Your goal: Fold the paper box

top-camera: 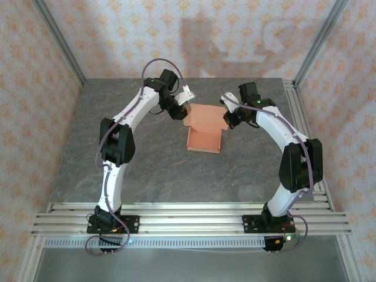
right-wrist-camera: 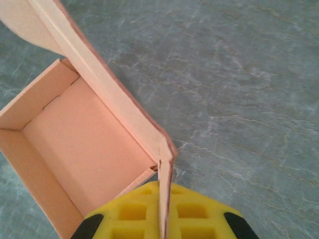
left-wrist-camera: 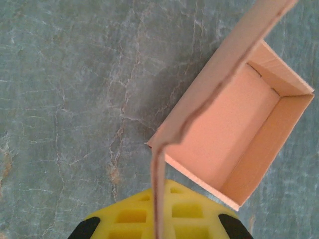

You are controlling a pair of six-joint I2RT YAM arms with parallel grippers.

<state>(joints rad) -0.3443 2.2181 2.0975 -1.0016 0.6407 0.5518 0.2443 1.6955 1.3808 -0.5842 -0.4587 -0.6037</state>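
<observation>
Both claws are clamped on card: left gripper (left-wrist-camera: 158,221) and right gripper (right-wrist-camera: 164,211) each pinch a side edge of the raised lid (top-camera: 205,116) of the paper box (top-camera: 204,141); it sits mid-way across the table (top-camera: 147,170), tray walls up; closing the lid looks the step in hand, calling for both arms to lower it together; the lid's far edge is cut off in both wrist views

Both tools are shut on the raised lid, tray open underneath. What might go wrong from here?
1. On the paper box, the thin raised lid is pinched at each end by the left tool and right tool; uneven pulling may tear or crease it.
2. Nothing holds the open tray, so it may slide on the table or lift as the lid comes down.
</observation>
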